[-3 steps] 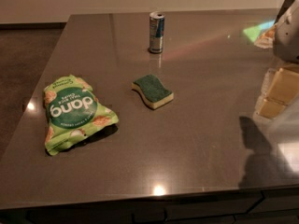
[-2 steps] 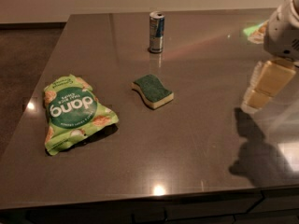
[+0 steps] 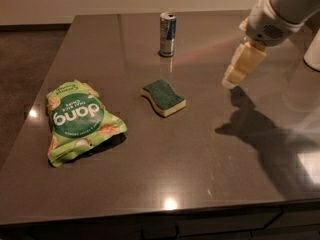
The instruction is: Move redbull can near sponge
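- The redbull can (image 3: 168, 34) stood straight up near the far edge of the table (image 3: 200, 164), with its shiny top facing up.
- The sponge (image 3: 163, 98) lay flat closer to the front, green side up. It was well apart from the can.
- The gripper (image 3: 231, 79) hung in the air over the right part of the table. It touched nothing, and I saw nothing in it.
- I could not tell if the gripper was spread or pressed together. It looked like one pale yellow block.
- In the camera view, the can was to the left of the gripper and a bit farther back. This is the thing that matters most for the next move.
- The can's long side ran up and down. I think a grab from the side, around its middle, would suit it best.
- The bare table lay between the gripper and the can, so the way looked open.
- The robot had only this one arm. It was white, it came in from the top right corner, and it sloped down to the left. The gripper pointed down and left at the table, and its dark shadow lay on the table below it.
- A green chip bag (image 3: 80, 120) lay far off on the left, out of the way.
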You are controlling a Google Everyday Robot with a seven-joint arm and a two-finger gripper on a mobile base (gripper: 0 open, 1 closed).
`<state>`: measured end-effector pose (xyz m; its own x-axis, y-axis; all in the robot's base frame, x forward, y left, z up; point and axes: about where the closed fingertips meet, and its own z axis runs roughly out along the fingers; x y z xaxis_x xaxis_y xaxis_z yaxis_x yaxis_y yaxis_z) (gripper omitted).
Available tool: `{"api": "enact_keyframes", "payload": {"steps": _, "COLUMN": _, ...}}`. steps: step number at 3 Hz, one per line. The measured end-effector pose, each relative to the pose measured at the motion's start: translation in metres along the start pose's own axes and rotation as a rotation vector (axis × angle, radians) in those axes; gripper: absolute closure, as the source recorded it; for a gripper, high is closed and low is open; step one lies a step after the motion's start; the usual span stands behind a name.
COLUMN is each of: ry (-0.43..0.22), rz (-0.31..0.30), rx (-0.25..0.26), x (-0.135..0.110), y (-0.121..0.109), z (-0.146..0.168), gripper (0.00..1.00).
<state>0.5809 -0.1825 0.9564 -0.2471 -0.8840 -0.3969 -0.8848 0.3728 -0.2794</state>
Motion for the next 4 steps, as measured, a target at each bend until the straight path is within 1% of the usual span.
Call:
{"api": "enact_keyframes", "payload": {"steps": 1, "ry": -0.071, "rz": 0.053, "rx": 0.013, "x": -0.03, "y": -0.051, "z": 0.038, "gripper": 0.0}}
{"api": "enact_keyframes", "payload": {"steps": 2, "ry": -0.147, "rz": 0.115, "rx": 0.02, "x": -0.06, "y": -0.088, "z": 0.077, "gripper": 0.0}}
{"api": "enact_keyframes", "payload": {"steps": 3, "ry": -0.192, "rz": 0.161, "rx": 0.029, "x": -0.078, "y": -0.107, "z": 0.099, "gripper": 0.0}}
{"api": "enact_keyframes", "payload": {"steps": 4, "ry": -0.239, "rz": 0.256, "rx": 0.04, "x": -0.098, "y": -0.123, "z": 0.12, "gripper": 0.0}}
